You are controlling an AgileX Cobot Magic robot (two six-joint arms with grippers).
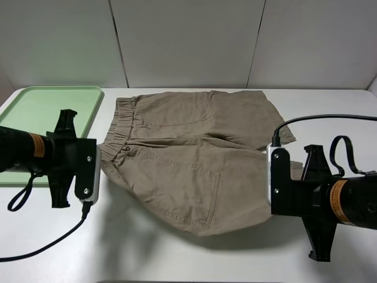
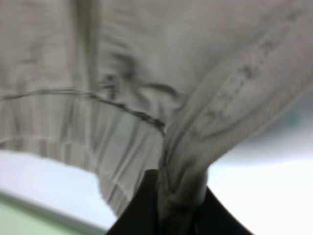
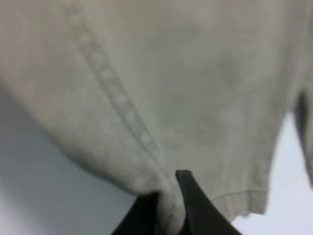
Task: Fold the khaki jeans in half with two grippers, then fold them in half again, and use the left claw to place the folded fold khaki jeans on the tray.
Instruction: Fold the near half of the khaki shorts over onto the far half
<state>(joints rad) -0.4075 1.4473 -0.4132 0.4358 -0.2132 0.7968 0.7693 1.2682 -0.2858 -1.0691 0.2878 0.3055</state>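
White tabletop (image 1: pixel 177 262) before a pale panelled wall (image 1: pixel 188 41), seen from the high camera. Khaki jeans (image 1: pixel 182 156) occupy the centre of the table, elastic waistband toward nine o'clock and leg hems toward three o'clock. The far half lies flat, while the near half sags between the two arms and throws a broad shadow (image 1: pixel 138 203) on the table beneath it. Left gripper (image 1: pixel 94 168), at nine o'clock of the garment, is closed upon the waistband edge; the left wrist view shows its black fingers (image 2: pixel 139 213) pinched together with a bunched fold of gathered cloth between them. Right gripper (image 1: pixel 273 177), at four o'clock of the garment, is likewise clamped on the cloth; in the right wrist view its fingers (image 3: pixel 195 208) nip a corner just beside the stitched hem. Pale green tray (image 1: pixel 35 109) sits at ten o'clock on the table, just beside the waistband, its near part hidden behind the left arm. Black cables (image 1: pixel 47 244) trail from both arms
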